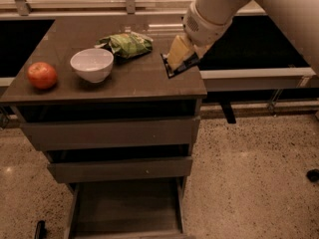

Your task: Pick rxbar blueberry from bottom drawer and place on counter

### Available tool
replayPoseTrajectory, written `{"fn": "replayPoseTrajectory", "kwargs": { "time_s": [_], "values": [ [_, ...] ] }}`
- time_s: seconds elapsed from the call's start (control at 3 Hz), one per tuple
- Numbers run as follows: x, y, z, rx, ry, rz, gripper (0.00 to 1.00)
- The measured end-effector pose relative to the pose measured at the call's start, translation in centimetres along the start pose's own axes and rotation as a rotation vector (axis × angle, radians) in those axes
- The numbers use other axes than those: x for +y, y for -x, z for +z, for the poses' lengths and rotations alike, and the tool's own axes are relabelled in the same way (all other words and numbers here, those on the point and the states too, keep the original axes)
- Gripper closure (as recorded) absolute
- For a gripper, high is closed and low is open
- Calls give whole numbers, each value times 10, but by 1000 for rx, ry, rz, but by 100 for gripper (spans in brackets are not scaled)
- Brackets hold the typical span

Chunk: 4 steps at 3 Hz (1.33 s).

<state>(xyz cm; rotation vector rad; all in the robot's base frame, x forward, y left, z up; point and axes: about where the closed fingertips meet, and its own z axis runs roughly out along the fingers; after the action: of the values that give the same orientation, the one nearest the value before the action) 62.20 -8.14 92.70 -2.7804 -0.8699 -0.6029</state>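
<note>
The rxbar blueberry [183, 67] is a small dark bar, pinched tight in the gripper [177, 59]. It is held tilted at the counter [139, 81], to the right of the white bowl [92, 63] and near the counter's right edge. I can't tell if the bar touches the top. The gripper's tan fingers [178, 50] are closed on it, and the big white arm [214, 9] comes down from up on the right.

Just behind the bowl and a bit to its right lies a green snack bag [127, 44]. A round red fruit [42, 74] sits left of the bowl. Below the bowl, under the counter, are two flat drawer fronts [114, 133]. Lower still, the bottom drawer [124, 208] is pulled out, and its floor is bare. The speckled floor [249, 173] spreads out far to the bowl's right.
</note>
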Motion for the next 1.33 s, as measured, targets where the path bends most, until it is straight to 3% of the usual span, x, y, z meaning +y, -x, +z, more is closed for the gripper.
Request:
{"fn": "replayPoseTrajectory", "kwargs": {
  "time_s": [0.33,0.67,1.0,1.33],
  "values": [
    [8,-39,6,84,1,-21,100],
    [12,-60,27,126,-19,-16,100],
    [15,-61,54,106,-55,6,87],
    [13,-57,74,73,-145,14,64]
  ]
}}
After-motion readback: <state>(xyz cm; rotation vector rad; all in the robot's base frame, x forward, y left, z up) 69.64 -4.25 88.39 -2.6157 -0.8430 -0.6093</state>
